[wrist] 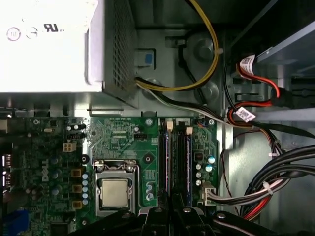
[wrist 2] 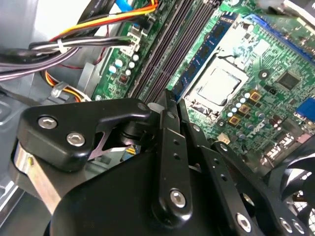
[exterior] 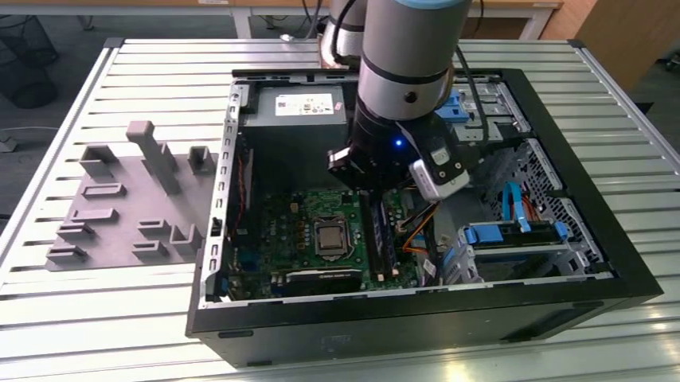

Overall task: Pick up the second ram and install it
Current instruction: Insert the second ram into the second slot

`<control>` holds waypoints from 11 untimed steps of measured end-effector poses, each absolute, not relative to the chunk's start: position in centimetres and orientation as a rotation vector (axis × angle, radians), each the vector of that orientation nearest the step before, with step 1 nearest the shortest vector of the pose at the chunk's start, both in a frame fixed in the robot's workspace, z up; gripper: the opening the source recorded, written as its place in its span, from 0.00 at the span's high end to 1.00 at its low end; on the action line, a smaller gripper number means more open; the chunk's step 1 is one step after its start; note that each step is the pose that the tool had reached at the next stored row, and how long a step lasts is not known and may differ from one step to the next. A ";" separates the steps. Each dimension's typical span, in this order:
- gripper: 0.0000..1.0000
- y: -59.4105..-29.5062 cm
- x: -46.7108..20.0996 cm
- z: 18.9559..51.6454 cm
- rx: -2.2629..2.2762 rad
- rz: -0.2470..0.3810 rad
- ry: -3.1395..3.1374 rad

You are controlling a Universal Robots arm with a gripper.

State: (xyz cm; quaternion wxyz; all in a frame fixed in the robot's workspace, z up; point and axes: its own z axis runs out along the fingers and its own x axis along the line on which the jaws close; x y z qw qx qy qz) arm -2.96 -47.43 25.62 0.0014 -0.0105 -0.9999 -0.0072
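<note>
Hand [wrist 2: 165,101], grip undeterminable, over second ram [wrist: 189,162] at 3 o'clock of processor socket [exterior: 331,236], exterior view: off-centre pressure risks one end unlatched.

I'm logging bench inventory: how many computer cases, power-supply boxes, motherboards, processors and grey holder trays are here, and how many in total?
Computer case: 1
Power-supply box: 1
Motherboard: 1
Processor: 1
Grey holder tray: 1
Total: 5
</note>
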 end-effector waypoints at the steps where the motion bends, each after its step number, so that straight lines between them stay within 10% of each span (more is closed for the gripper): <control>1: 0.86 -47.5 -2.9 25.6 -0.033 -0.022 -3.138; 11: 0.86 -47.6 -2.8 25.1 -0.033 -0.023 -3.138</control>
